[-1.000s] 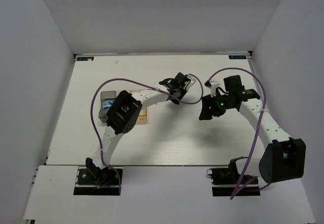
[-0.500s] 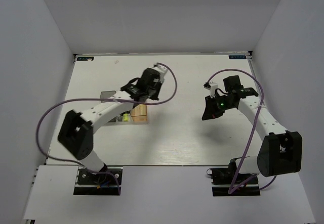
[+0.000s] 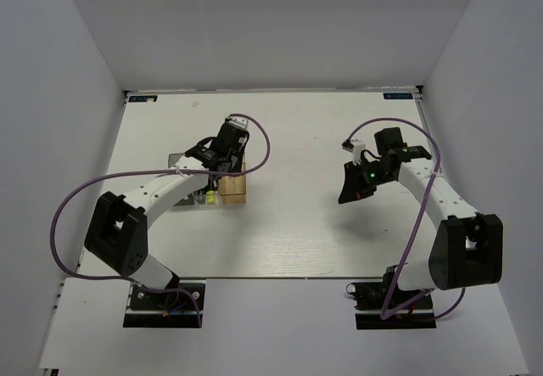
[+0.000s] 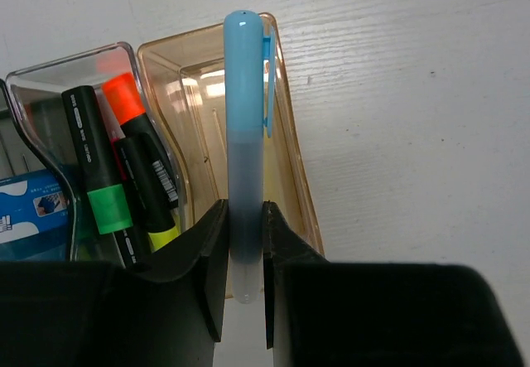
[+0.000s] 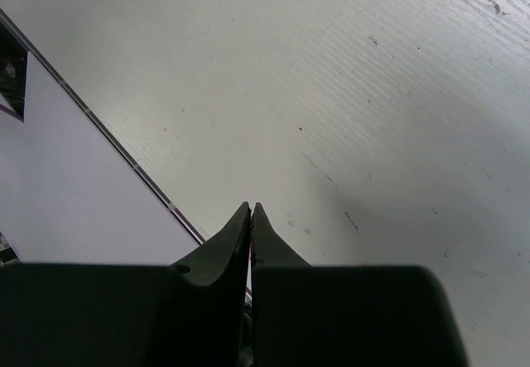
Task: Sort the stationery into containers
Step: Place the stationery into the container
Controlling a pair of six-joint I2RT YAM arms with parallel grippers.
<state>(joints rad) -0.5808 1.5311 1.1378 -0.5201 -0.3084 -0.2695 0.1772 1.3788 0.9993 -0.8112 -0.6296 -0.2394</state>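
Observation:
My left gripper (image 4: 245,210) is shut on a pale blue stick (image 4: 245,118) with a clip. The stick hangs lengthwise over the amber-tan container (image 4: 291,164). Beside it, the clear container (image 4: 50,73) holds black markers with a green (image 4: 99,176), an orange (image 4: 131,123) and a yellow cap (image 4: 163,234). A blue-white item (image 4: 23,210) lies in the grey container at the far left. In the top view my left gripper (image 3: 222,151) sits above the row of containers (image 3: 234,189). Over bare table to the right, my right gripper (image 5: 251,210) is shut on nothing.
The right gripper (image 3: 349,191) hovers well away from the bins. A purple cable (image 3: 81,198) loops out to the left of the left arm. White walls enclose the table on three sides, and its edge strip (image 5: 108,139) shows in the right wrist view.
The left arm has swung left from the table's middle, carrying the blue stick over the containers. The right arm has barely shifted.

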